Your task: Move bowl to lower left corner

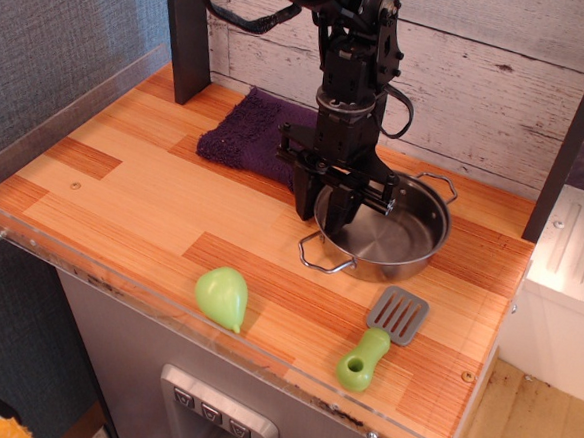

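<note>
The gripper (325, 209) had pinched the left rim of the bowl (386, 236), which sat right of centre, with the lower left corner (12, 214) well apart, toward the left edge.

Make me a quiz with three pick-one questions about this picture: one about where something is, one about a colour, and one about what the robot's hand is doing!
1. Where is the green pear toy?
A. inside the bowl
B. near the front edge
C. on the cloth

2. What colour is the cloth?
A. purple
B. yellow
C. white

3. What is the hand doing?
A. holding the spatula
B. parked high above the table
C. gripping the bowl rim

Answers: B, it lies by the clear rim; A, the folded cloth is dark purple; C, its fingers straddle the bowl's left rim.
</note>
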{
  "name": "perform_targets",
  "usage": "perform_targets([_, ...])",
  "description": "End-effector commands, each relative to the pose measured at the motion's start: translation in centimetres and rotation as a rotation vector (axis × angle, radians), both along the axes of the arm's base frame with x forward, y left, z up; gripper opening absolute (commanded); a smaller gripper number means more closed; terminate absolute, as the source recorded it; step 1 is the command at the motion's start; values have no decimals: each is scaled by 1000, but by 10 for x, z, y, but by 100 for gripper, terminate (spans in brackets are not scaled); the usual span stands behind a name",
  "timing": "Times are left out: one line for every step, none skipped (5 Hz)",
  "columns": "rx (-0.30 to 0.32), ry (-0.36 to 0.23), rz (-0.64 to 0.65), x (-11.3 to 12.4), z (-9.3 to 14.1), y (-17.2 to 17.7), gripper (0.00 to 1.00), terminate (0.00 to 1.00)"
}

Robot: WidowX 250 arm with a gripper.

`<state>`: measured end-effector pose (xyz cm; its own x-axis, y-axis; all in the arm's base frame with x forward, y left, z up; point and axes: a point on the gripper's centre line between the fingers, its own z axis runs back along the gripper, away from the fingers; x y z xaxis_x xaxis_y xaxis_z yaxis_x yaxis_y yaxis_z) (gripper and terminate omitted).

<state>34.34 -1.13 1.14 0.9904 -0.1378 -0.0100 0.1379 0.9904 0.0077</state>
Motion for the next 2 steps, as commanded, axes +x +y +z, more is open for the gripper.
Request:
perform_targets([-19,-73,14,6,21,-2,0,0])
perform_targets([-14,-99,36,8,25,-6,0,0])
